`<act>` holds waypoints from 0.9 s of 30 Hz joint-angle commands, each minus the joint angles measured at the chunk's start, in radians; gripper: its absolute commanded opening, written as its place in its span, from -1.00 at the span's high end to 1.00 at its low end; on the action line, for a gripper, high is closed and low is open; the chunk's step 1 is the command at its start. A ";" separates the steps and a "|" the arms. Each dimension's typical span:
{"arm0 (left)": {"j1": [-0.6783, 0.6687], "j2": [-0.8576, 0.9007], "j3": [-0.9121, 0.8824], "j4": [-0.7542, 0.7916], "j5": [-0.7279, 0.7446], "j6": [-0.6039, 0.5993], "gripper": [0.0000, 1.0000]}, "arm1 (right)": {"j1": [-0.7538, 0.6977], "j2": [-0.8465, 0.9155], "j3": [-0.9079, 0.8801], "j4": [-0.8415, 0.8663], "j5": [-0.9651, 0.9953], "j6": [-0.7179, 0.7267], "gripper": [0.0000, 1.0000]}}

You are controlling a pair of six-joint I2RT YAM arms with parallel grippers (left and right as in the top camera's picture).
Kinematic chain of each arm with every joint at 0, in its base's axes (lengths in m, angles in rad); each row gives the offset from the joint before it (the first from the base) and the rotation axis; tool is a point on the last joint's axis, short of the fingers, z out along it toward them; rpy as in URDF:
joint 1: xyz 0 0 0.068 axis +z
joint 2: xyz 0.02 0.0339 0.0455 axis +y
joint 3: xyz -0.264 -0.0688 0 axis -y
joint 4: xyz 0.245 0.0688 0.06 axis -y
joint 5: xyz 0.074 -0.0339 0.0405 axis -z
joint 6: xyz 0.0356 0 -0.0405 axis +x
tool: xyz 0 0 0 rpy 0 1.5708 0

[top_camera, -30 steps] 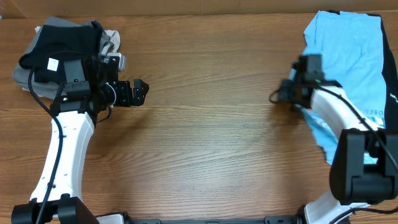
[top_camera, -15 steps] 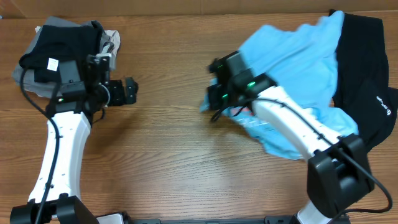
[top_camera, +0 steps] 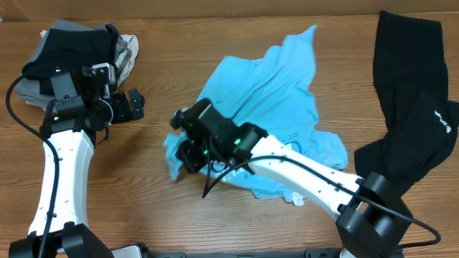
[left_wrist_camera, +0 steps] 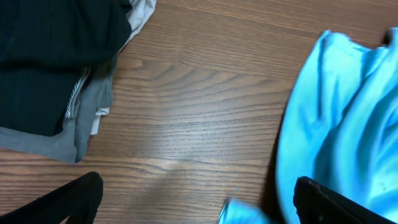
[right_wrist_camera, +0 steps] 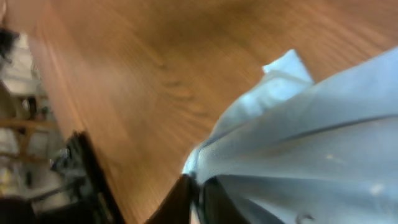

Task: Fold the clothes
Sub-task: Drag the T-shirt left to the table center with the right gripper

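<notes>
A light blue T-shirt (top_camera: pixel 280 93) lies crumpled across the middle of the table. My right gripper (top_camera: pixel 181 158) is at the shirt's left edge, shut on a pinch of that blue cloth. In the right wrist view its dark jaws (right_wrist_camera: pixel 199 190) stand close together with a fold of the T-shirt (right_wrist_camera: pixel 298 137) between them. A black garment (top_camera: pixel 409 86) with small white lettering lies at the far right. My left gripper (top_camera: pixel 140 106) hovers open, left of the shirt. In the left wrist view the left gripper (left_wrist_camera: pixel 205 208) spans bare wood, the blue shirt (left_wrist_camera: pixel 348 112) by its right finger.
A pile of dark and grey clothes (top_camera: pixel 72 50) sits at the back left corner, also seen as dark and grey cloth (left_wrist_camera: pixel 56 62) in the left wrist view. The wooden table (top_camera: pixel 143 208) shows bare wood along the front left.
My right arm has swept from the far right to the middle-left, dragging the blue T-shirt along and uncovering the black garment. The left gripper has drawn back slightly to the left.
</notes>
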 commanded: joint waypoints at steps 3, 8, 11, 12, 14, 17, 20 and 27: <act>0.004 0.001 0.021 -0.001 -0.007 -0.009 -1.00 | -0.045 -0.048 0.078 -0.068 -0.017 -0.002 -0.31; -0.006 0.001 0.021 -0.022 -0.002 -0.009 -1.00 | -0.201 -0.115 0.116 -0.135 -0.006 -0.001 -1.00; -0.031 0.001 0.021 -0.028 -0.003 0.011 -1.00 | -0.340 -0.145 0.116 -0.188 -0.005 -0.001 -1.00; -0.043 0.001 0.021 -0.029 -0.003 0.026 -1.00 | -0.395 -0.151 0.116 -0.214 -0.006 -0.001 -1.00; -0.069 0.001 0.021 -0.032 -0.003 0.048 -1.00 | -0.513 -0.152 0.116 -0.267 -0.007 -0.001 -1.00; -0.113 0.002 0.021 -0.028 -0.003 0.066 -1.00 | -0.681 -0.150 0.116 -0.353 -0.006 -0.006 -1.00; -0.157 0.002 0.021 -0.010 -0.005 0.074 -1.00 | -0.830 -0.147 0.110 -0.430 0.000 -0.037 -1.00; -0.240 0.003 0.021 0.024 -0.006 0.073 -1.00 | -1.049 -0.148 -0.002 -0.547 0.115 -0.031 -0.94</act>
